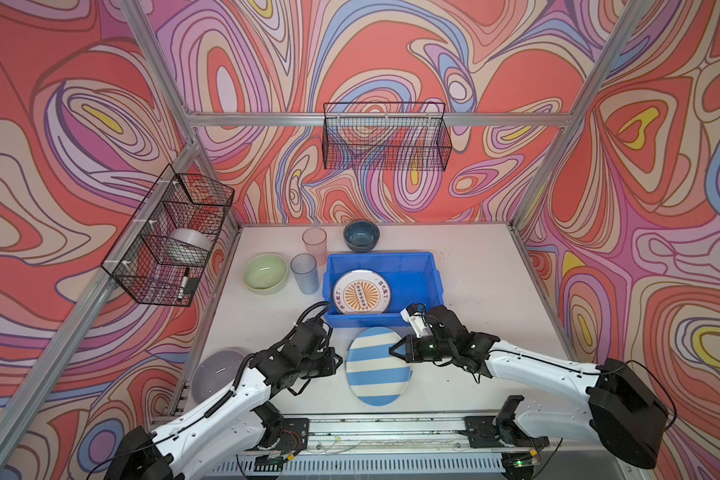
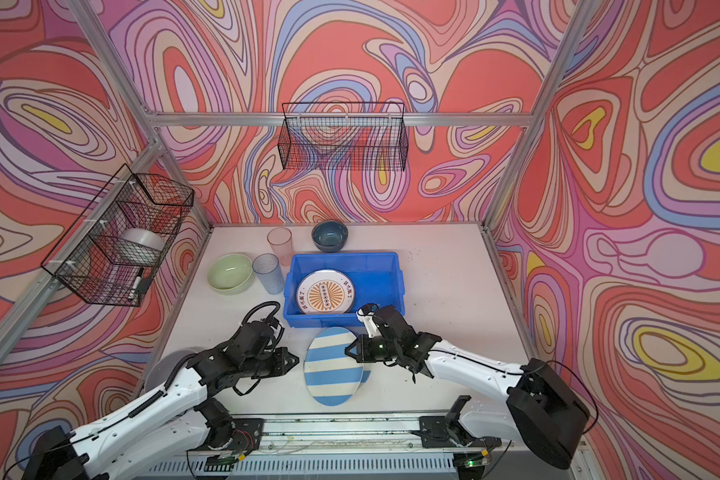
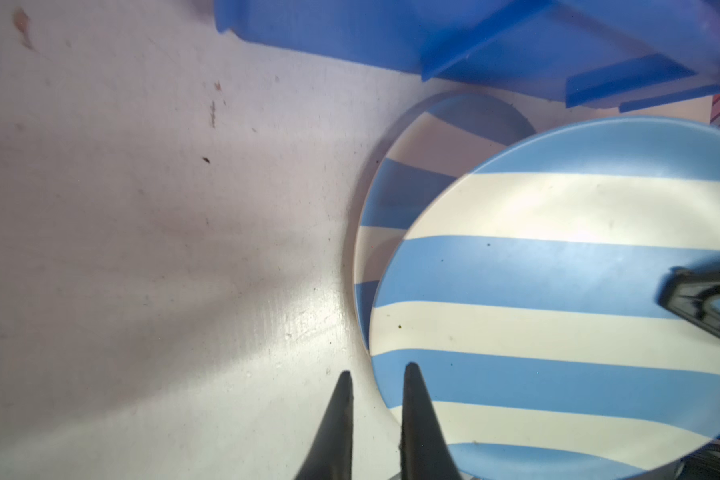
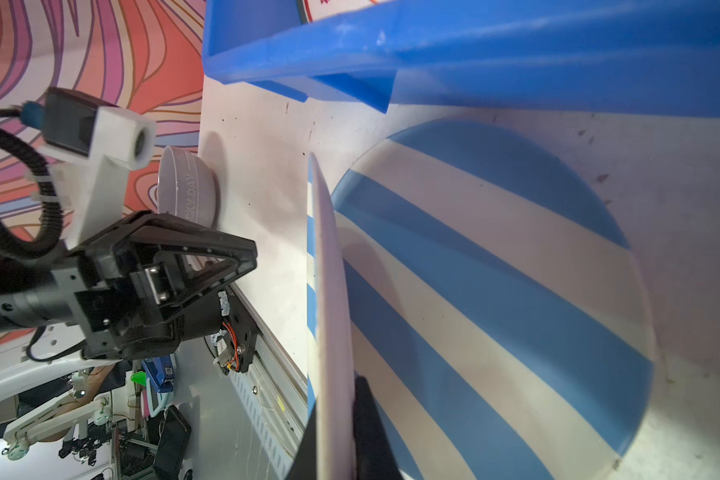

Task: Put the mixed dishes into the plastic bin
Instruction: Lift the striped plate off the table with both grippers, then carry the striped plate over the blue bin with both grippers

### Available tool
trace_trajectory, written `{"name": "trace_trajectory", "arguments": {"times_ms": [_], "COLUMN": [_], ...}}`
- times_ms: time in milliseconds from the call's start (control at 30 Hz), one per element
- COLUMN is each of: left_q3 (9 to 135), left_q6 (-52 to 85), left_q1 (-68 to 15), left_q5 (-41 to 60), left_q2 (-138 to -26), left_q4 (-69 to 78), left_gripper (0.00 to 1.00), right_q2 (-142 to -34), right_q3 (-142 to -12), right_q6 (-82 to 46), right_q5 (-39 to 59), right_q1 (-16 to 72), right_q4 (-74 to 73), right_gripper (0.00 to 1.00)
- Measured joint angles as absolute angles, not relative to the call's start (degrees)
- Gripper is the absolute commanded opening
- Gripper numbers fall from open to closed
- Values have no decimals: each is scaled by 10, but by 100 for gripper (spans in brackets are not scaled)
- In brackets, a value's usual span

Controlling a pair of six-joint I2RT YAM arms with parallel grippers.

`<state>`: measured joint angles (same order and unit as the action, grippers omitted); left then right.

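My right gripper (image 1: 393,351) (image 4: 341,399) is shut on the right rim of a blue-and-white striped plate (image 1: 375,365) (image 4: 325,270) and holds it tilted above a second striped plate (image 4: 495,291) (image 3: 391,199) lying on the table. At the raised plate's left edge my left gripper (image 1: 338,360) (image 3: 377,370) has its fingers a little apart and grips nothing. Just behind stands the blue plastic bin (image 1: 381,254) with a lettered plate (image 1: 362,291) leaning inside. A pale green bowl (image 1: 265,273), a bluish tumbler (image 1: 304,272), a pinkish tumbler (image 1: 314,243) and a dark blue-grey bowl (image 1: 361,235) stand left of and behind the bin.
A grey upright bowl (image 1: 217,370) sits at the table's front left corner, behind my left arm. One black wire basket (image 1: 171,241) hangs on the left wall with a white roll inside, and another wire basket (image 1: 385,137) hangs on the back wall. The bin's front wall is close to the plates.
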<state>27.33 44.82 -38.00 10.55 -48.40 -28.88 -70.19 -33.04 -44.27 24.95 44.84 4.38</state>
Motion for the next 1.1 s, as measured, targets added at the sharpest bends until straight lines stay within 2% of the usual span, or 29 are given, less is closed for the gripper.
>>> {"name": "trace_trajectory", "arguments": {"times_ms": [100, 233, 400, 667, 867, 1100], "left_q3": [318, 376, 428, 471, 483, 505], "left_q6": [446, 434, 403, 355, 326, 303], "left_q1": [-379, -361, -287, -202, -181, -175], "left_q5": [84, 68, 73, 98, 109, 110], "left_q2": [-473, -470, -481, -540, -599, -681], "left_q4": [-334, -382, -415, -419, -390, -350], "left_gripper": [32, 36, 36, 30, 23, 19], "right_q2": [-702, -702, -711, -750, -793, -872], "right_q3": [-358, -407, -482, -568, -642, -697], "right_q6": [-436, -426, -408, -380, -358, -343], "right_q5": [253, 263, 265, 236, 206, 205], "right_q1": [448, 448, 446, 402, 349, 304], "right_q4": [69, 90, 117, 162, 175, 157], "right_gripper": [3, 3, 1, 0, 0, 0]}}
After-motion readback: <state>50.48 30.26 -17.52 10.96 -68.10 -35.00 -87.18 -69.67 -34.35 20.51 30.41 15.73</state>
